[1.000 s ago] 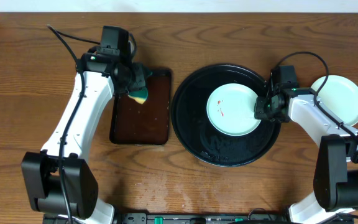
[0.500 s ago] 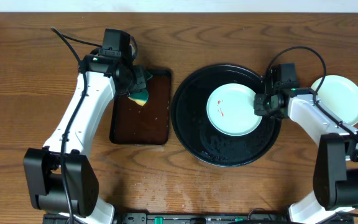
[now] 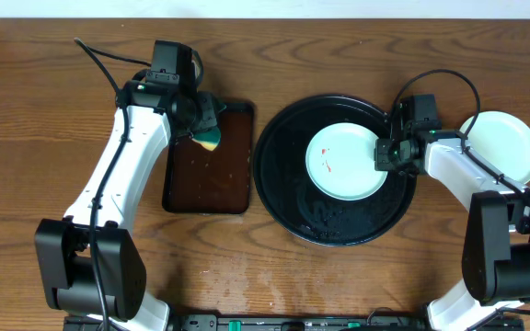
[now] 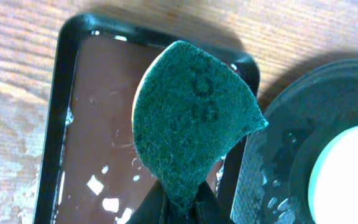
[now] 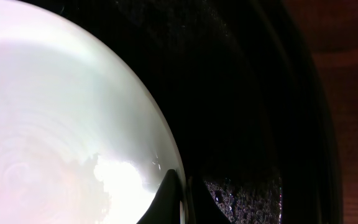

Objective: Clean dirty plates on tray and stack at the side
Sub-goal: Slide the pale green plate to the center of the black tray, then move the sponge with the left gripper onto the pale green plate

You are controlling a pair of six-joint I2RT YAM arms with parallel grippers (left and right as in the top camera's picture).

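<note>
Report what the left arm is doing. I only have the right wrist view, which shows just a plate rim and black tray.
Observer: The left tool is shut on a green scouring sponge, held over the brown rectangular tray.
Operator: Check the plate my right tool is pinching for dirt.
Observer: Overhead, it has a small red smear, toward the left arm's side of its centre.
Operator: Look for any plate outside the black tray.
Observer: A second plate sits on the bare table, just beyond the black tray on the right arm's side. I cannot tell whether more lie under it.
</note>
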